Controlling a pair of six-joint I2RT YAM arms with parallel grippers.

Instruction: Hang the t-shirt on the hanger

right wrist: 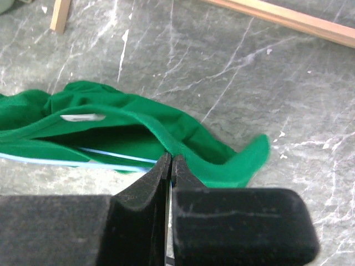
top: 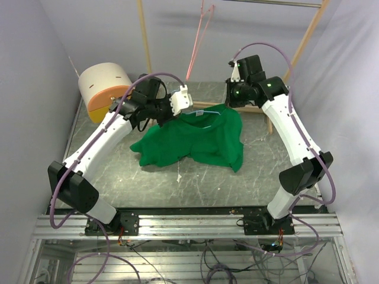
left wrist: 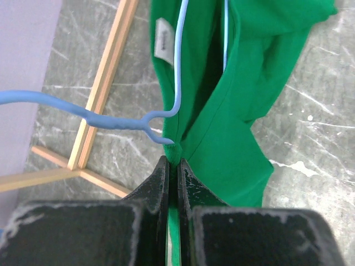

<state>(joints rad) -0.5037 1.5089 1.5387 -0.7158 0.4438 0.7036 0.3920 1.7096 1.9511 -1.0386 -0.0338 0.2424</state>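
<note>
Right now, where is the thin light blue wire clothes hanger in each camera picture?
Top external: thin light blue wire hanger at upper middle, across the neck of the green cloth t-shirt.
Left wrist: hanger centre-left, hook outside, wire running up into the neck.
Right wrist: hanger lower left, inside the neck.
Shared landmark: the t-shirt's neck opening.

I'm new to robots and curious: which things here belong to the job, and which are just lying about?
Job: t-shirt, blue hanger, left gripper, right gripper (both pinching the t-shirt).
Lying about: pink hanger, cream-and-orange drum, wooden frame.
</note>
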